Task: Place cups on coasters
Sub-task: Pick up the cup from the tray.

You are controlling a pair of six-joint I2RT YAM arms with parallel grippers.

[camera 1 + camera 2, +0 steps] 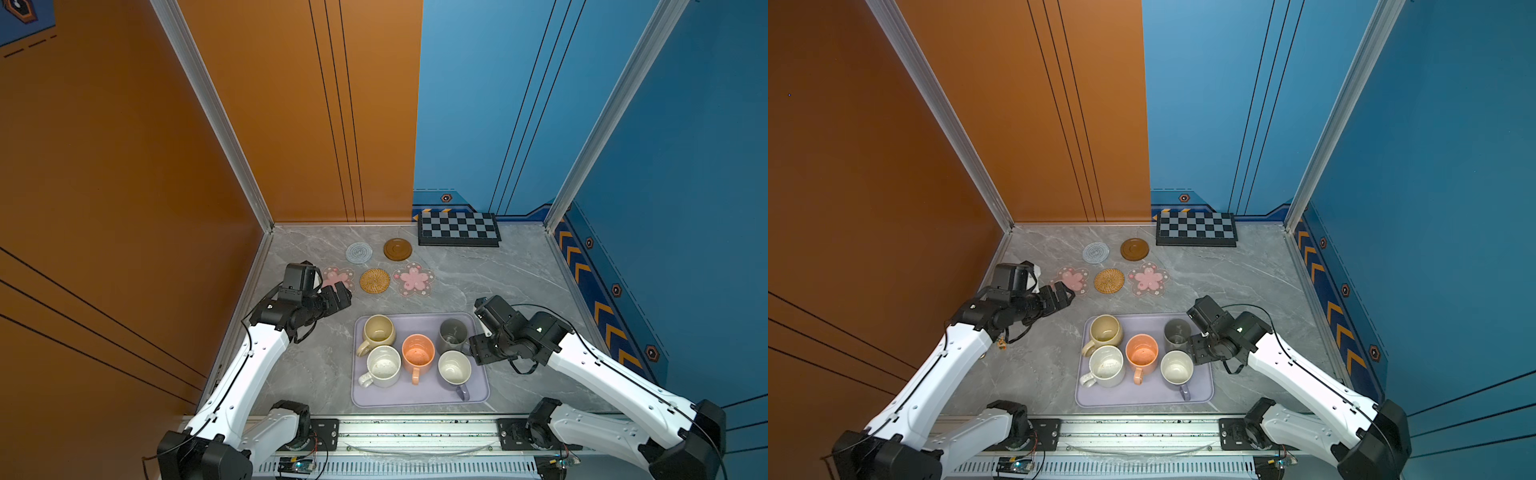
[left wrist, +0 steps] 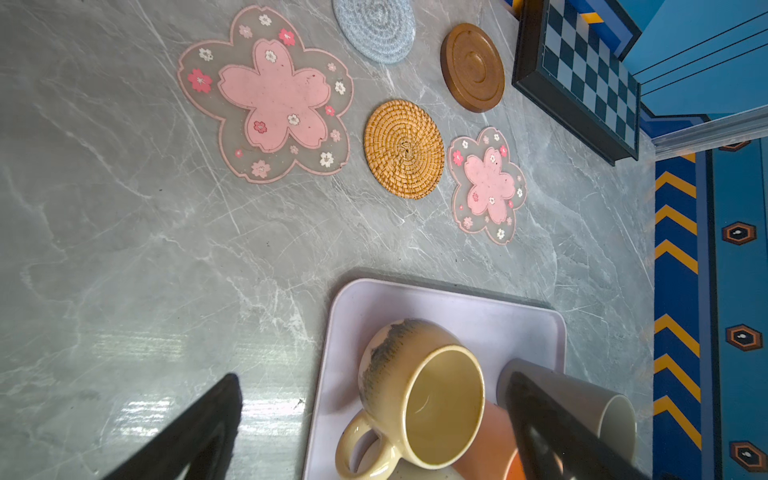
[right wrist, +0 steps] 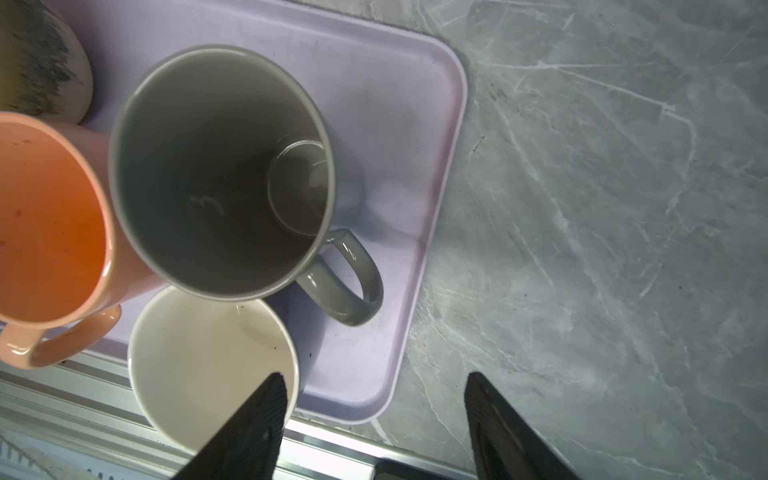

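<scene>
Several cups stand on a lavender tray [image 1: 415, 401]: beige [image 1: 378, 330], white speckled [image 1: 383, 365], orange [image 1: 417, 353], tall grey [image 1: 453, 334] and lavender [image 1: 454, 370]. Behind the tray lie bare coasters: grey spiral [image 1: 359, 252], brown disc [image 1: 397, 249], rattan [image 1: 375, 281] and two pink flowers [image 1: 337, 277] [image 1: 414, 279]. My left gripper [image 1: 343, 297] hangs open over the near edge of the left flower, holding nothing; its wrist view looks down at the beige cup [image 2: 419, 399]. My right gripper [image 1: 473, 347] is open at the tray's right edge, beside the grey cup's handle [image 3: 349, 274], gripping nothing.
A black-and-grey checkered board [image 1: 457, 229] lies flat by the back wall, right of the brown disc. Orange and blue walls close in the marble table [image 1: 519, 282]. A metal rail [image 1: 415, 428] runs along the front edge.
</scene>
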